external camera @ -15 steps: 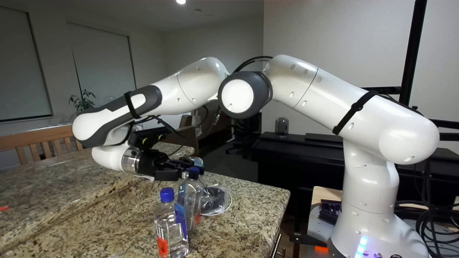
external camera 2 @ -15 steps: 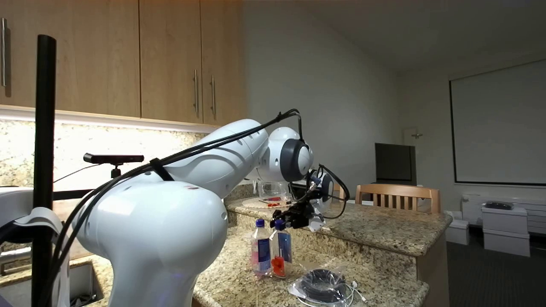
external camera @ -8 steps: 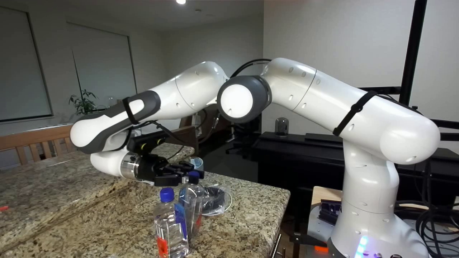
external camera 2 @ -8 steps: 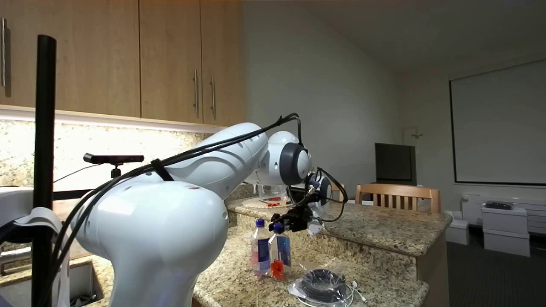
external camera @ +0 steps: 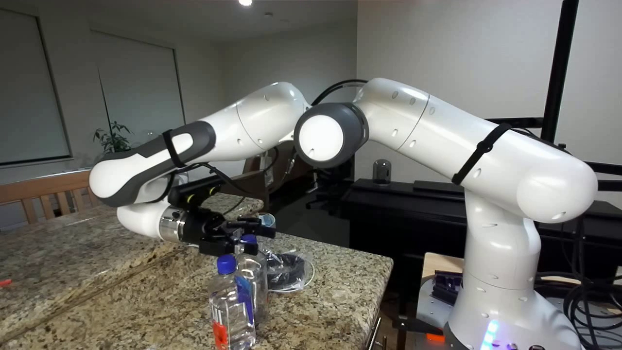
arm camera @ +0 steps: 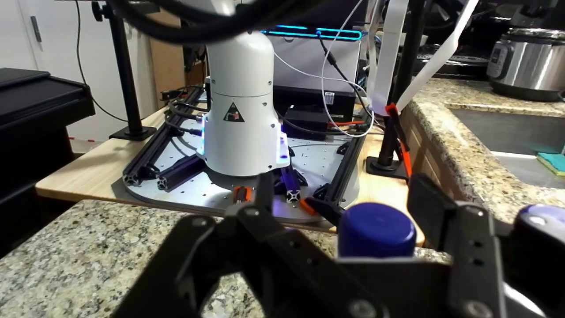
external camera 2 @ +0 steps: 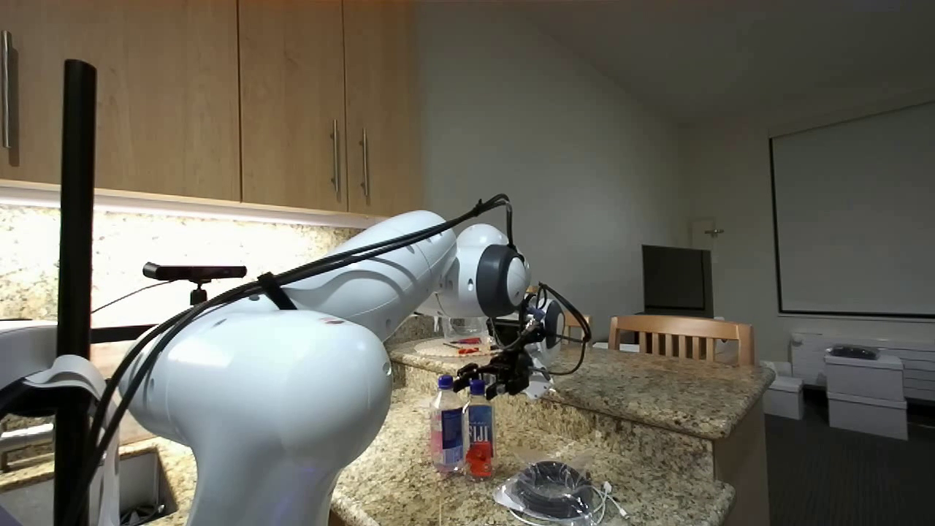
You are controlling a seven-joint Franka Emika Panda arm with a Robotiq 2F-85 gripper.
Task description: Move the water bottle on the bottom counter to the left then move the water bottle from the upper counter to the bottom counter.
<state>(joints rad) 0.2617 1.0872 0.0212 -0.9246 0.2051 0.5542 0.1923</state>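
Two neighbouring bottles [external camera 2: 452, 431], apparently bagged cable [external camera 2: 551, 489] nearby, pincer [arm camera: 344, 198] spread around one cap [arm camera: 377, 230].

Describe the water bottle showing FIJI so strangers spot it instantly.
In an exterior view, find the lower granite counter alongside the raised ledge. There, beside another blue-capped bottle, stands the FIJI water bottle; only its cap sits between the open fingers.

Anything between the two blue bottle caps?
Yes, in the wrist view: one finger of the open claw. One blue bottle cap sits between its fingers, the other cap outside.
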